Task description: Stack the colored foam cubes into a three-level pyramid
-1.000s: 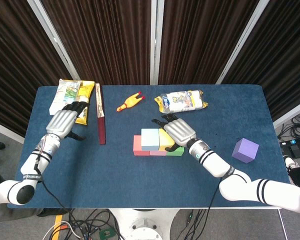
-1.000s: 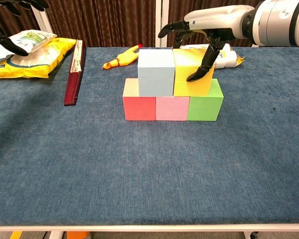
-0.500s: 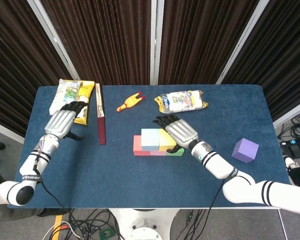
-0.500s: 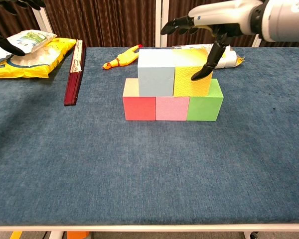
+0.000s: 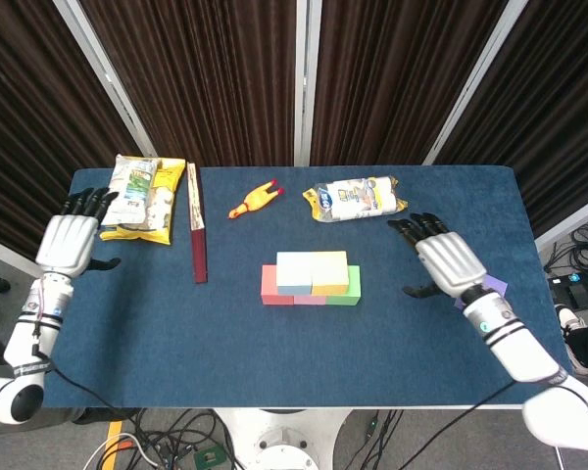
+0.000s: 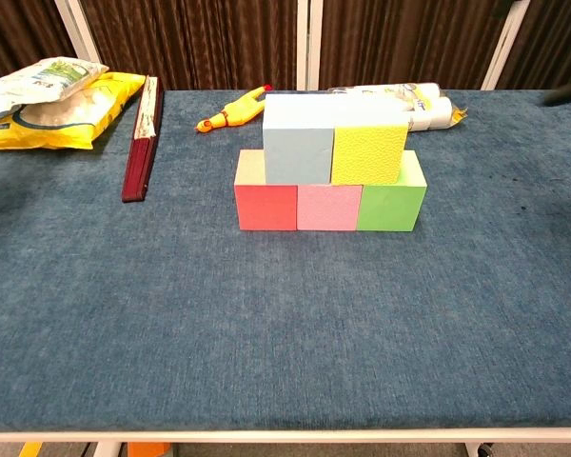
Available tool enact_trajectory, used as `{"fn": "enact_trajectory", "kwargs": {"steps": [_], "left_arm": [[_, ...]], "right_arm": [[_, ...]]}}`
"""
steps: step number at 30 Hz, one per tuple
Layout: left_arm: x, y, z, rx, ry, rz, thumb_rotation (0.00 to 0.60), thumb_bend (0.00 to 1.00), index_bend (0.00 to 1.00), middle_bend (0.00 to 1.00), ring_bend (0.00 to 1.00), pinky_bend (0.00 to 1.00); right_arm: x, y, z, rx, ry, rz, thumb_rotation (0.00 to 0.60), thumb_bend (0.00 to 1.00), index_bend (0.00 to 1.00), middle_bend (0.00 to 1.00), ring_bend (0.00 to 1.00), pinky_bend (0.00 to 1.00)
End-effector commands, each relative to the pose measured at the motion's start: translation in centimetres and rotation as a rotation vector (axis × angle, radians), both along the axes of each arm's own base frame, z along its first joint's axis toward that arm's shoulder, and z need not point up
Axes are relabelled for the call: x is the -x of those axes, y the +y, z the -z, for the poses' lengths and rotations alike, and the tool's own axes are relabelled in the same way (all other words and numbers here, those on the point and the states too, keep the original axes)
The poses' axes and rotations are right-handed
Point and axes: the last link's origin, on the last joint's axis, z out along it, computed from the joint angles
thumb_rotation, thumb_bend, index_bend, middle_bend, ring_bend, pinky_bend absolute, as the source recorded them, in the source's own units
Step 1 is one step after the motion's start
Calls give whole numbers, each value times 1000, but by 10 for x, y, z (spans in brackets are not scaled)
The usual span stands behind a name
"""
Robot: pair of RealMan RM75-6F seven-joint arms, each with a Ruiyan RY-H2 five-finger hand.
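Dark curtains hang behind a blue-carpeted worktop (image 5: 274, 333) that carries a half-built pyramid near its middle. Three foam cubes sit side by side as the base row: a red cube (image 6: 265, 207), a pink cube (image 6: 328, 208) and a green cube (image 6: 392, 202), each touching its neighbour. On top of them stand a light blue cube (image 6: 298, 139) and a yellow cube (image 6: 367, 150), pressed together and centred over the joins below. Nothing sits on the third level. A purple cube (image 5: 493, 287) lies well apart, close to the right edge, mostly hidden behind the right hand (image 5: 448, 262) in the head view.

That right hand hovers between the stack and the right edge, fingers spread and holding nothing. The left hand (image 5: 69, 242) hangs at the left edge, also spread wide and empty.

Toward the far left corner lie two snack bags (image 5: 142, 185), one white-green lying over one yellow. Just beside them a dark red folded fan stretches from the far edge toward the near edge. A yellow rubber chicken (image 5: 254, 200) rests near the far edge, and a clear packet (image 5: 358, 198) with yellow ends lies to its right.
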Motion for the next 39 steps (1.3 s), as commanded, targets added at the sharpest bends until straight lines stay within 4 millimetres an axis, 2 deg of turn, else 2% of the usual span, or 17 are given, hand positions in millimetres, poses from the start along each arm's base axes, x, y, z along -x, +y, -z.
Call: {"fn": "enact_trajectory", "kwargs": {"steps": [1, 8, 14, 22, 30, 39], "left_arm": [[27, -19, -6, -36, 24, -47, 600, 66, 93, 59, 0, 98], [45, -40, -13, -19, -5, -130, 600, 66, 94, 59, 0, 98], [48, -47, -16, -18, -50, -163, 600, 66, 94, 59, 0, 98], [47, -48, -19, -11, -98, -177, 600, 66, 94, 59, 0, 99], [47, -50, -21, -7, -136, -188, 600, 65, 93, 59, 0, 99], [45, -54, -24, 17, -198, -183, 600, 66, 90, 59, 0, 101]], "right_arm": [[44, 22, -27, 29, 55, 59, 600, 54, 0, 156, 0, 0], [94, 35, -37, -32, 286, 53, 600, 46, 0, 150, 0, 0], [126, 29, -28, -76, 442, 21, 600, 2, 0, 118, 0, 0], [157, 15, -14, -71, 541, -25, 600, 0, 0, 55, 0, 0], [171, 3, -5, -39, 609, -109, 600, 0, 0, 2, 0, 0], [176, -3, 4, -40, 711, -265, 600, 0, 0, 24, 0, 0]]}}
